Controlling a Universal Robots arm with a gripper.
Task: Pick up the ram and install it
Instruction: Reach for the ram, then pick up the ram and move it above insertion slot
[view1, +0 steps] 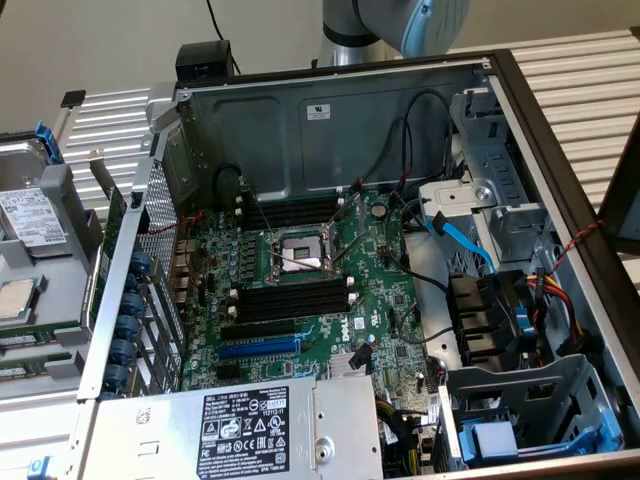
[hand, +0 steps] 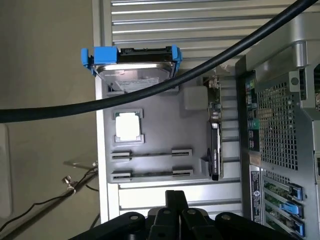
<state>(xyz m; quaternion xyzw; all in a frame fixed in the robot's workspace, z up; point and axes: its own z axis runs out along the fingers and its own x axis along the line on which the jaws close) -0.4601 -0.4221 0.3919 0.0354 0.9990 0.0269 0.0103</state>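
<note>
The hand (hand: 176, 199) is pressed together and holds nothing, over the grey tray (hand: 165, 125). The ram (hand: 151, 174) lies in this tray, not yet picked up. The black slots (view1: 295, 302), at the centre of the exterior view, are empty, so I judge the whole task is left.

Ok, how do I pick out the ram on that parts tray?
Find the grey parts tray beside the open computer case. Past the blue-railed hard drive and the square processor lie two long narrow holders. The ram is the thin green strip standing on edge in each holder, unlike the flat, boxy parts around it.
</note>
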